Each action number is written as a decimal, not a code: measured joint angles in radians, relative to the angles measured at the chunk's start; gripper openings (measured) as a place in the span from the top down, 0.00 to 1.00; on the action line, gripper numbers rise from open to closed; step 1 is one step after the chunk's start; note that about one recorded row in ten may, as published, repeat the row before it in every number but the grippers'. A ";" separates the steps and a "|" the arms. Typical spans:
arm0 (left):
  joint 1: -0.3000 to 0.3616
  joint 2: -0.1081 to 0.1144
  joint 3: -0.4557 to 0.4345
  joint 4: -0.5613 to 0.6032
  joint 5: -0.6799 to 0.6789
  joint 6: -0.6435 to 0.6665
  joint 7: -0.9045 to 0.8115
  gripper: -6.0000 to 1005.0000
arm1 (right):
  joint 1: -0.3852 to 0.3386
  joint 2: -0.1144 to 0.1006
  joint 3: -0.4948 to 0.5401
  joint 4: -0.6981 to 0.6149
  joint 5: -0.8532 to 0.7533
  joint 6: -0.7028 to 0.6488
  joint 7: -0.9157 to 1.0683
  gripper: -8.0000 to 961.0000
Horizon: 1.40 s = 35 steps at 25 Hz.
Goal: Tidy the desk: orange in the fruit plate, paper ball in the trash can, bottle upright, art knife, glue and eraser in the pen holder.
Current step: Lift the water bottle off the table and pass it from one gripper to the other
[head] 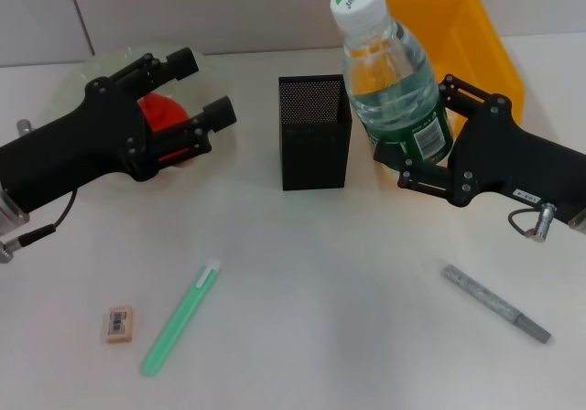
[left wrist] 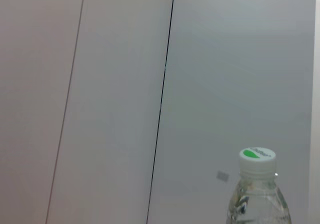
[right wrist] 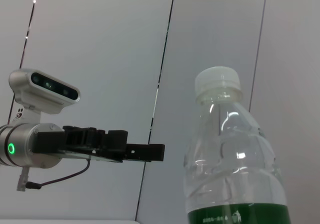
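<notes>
My right gripper is shut on the lower part of a clear water bottle with a green label and a white-green cap. It holds the bottle upright beside the black mesh pen holder. The bottle also shows in the right wrist view and the left wrist view. My left gripper is open over the pale fruit plate, where the orange lies. A tan eraser, a green glue stick and a grey art knife lie on the white desk. No paper ball is in view.
A yellow bin stands at the back right, behind the bottle and the right arm. The left arm's gripper shows farther off in the right wrist view. A tiled wall runs along the back of the desk.
</notes>
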<state>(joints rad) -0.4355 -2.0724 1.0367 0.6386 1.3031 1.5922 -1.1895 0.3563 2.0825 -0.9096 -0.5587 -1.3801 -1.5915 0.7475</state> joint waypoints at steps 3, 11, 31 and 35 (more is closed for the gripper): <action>0.000 0.000 0.000 -0.003 -0.006 0.001 0.000 0.16 | 0.001 0.000 0.000 0.006 0.005 0.000 -0.004 0.20; -0.011 -0.003 0.007 -0.064 -0.073 0.009 0.024 0.16 | 0.019 0.002 0.006 0.041 0.009 -0.010 -0.027 0.21; -0.025 -0.006 0.144 -0.207 -0.269 0.021 0.105 0.17 | 0.052 0.003 0.006 0.115 0.012 0.021 -0.066 0.20; -0.027 -0.006 0.147 -0.220 -0.269 0.022 0.109 0.17 | 0.057 0.003 0.003 0.132 0.012 0.027 -0.075 0.20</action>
<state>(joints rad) -0.4625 -2.0785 1.1836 0.4183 1.0341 1.6145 -1.0802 0.4138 2.0852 -0.9065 -0.4264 -1.3681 -1.5648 0.6725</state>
